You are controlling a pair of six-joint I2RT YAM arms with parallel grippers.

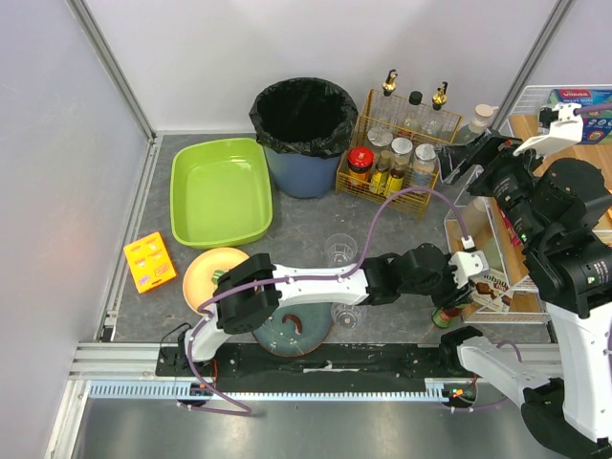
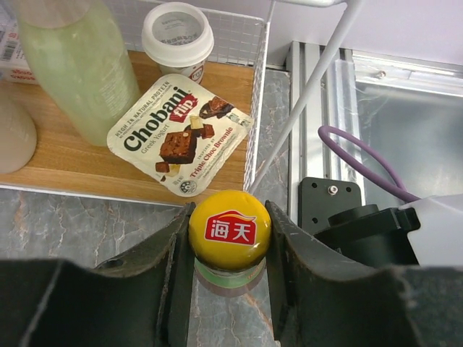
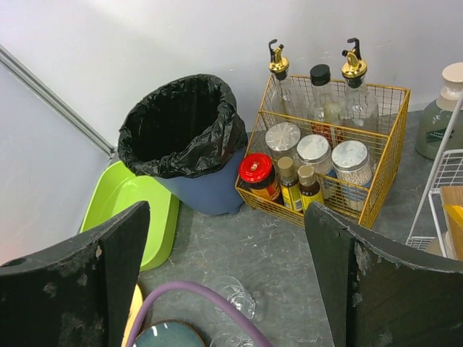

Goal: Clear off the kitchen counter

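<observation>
The kitchen counter (image 1: 306,222) is showing a grey mottled stone pattern; the tub (image 1: 220,191) is glowing lime green, the bin (image 1: 304,163) is wearing blue under a black bag, the wire basket (image 1: 356,178) is shining yellow — and the jar (image 2: 230,230) is carrying a yellow lid with a red-and-white label.

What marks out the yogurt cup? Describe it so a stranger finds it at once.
Go to the white wire rack at the right edge of the counter. On its wooden shelf, the yogurt cup sits beside a green bottle and a white-lidded cup. Only it has a flat lid reading Chobani Flip.
</observation>
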